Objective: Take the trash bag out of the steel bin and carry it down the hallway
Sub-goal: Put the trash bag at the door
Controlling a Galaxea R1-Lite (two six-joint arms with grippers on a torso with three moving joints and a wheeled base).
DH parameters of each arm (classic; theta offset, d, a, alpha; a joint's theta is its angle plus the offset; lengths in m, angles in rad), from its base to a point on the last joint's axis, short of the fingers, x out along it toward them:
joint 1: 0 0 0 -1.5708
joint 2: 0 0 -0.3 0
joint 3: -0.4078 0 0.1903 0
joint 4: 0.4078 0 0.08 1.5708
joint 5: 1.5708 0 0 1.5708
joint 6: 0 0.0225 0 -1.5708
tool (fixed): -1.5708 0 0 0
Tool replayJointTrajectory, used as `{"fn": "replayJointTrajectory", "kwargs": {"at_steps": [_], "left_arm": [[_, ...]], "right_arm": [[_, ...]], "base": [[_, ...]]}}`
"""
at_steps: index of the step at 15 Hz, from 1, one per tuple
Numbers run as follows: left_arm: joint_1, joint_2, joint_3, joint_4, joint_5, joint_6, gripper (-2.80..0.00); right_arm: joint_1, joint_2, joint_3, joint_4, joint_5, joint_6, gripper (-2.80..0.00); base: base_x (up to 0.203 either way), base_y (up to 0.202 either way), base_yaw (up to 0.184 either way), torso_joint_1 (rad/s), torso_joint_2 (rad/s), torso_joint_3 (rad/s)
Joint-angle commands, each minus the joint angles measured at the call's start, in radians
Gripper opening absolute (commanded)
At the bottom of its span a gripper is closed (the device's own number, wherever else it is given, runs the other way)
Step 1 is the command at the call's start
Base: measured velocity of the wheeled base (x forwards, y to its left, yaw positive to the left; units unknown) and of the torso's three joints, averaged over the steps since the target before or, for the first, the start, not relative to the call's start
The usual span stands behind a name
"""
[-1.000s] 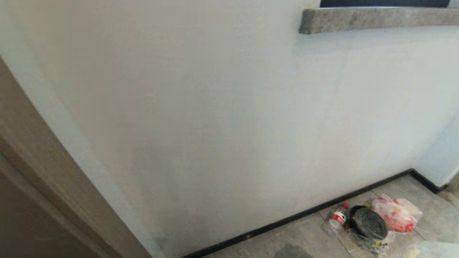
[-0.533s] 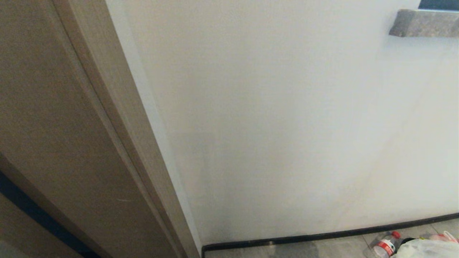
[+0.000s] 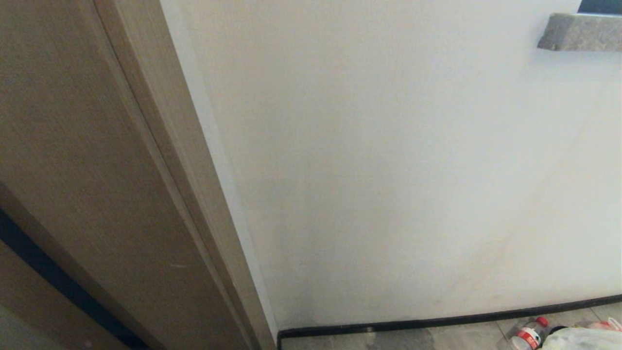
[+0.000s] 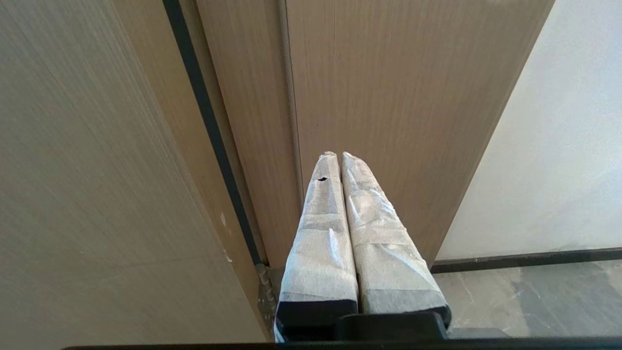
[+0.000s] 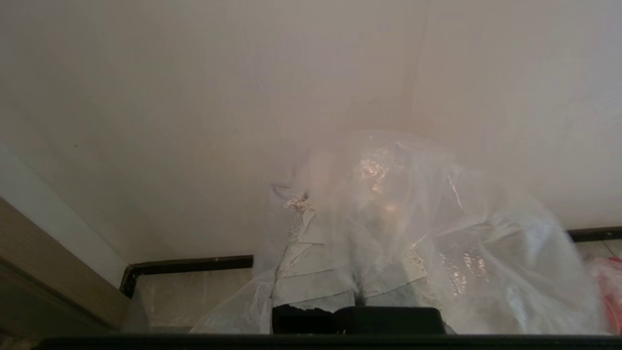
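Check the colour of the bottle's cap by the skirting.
Red, matching the red band on the bottle; it shows best in the head view, lower right.

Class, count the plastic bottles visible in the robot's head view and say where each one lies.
1: a clear plastic bottle with red cap and label lies on the grey floor tiles by the dark skirting. Others may be out of frame.

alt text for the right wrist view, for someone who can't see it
The right gripper, its fingers wrapped in pale tape, is shut on the clear, crinkly trash bag, whose plastic drapes over it. Behind is a plain pale wall with dark skirting, and a wooden door frame at one edge.
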Motion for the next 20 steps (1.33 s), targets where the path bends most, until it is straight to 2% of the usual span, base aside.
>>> {"fn": "replayJointTrajectory", "kwargs": {"at_steps": [1, 20], "left_arm": [[0.000, 0.001, 0.003, -0.001, 0.000, 0.000, -2.80], [0.000, 0.001, 0.003, -0.001, 0.000, -0.003, -2.80]], "right_arm": [[0.000, 0.000, 0.002, -0.002, -0.001, 0.003, -2.80], [0.000, 0.000, 0.002, -0.003, -0.002, 0.006, -2.80]], "base": [[0.000, 0.000, 0.000, 0.000, 0.00, 0.000], [0.000, 0.000, 0.000, 0.000, 0.00, -0.015]]}}
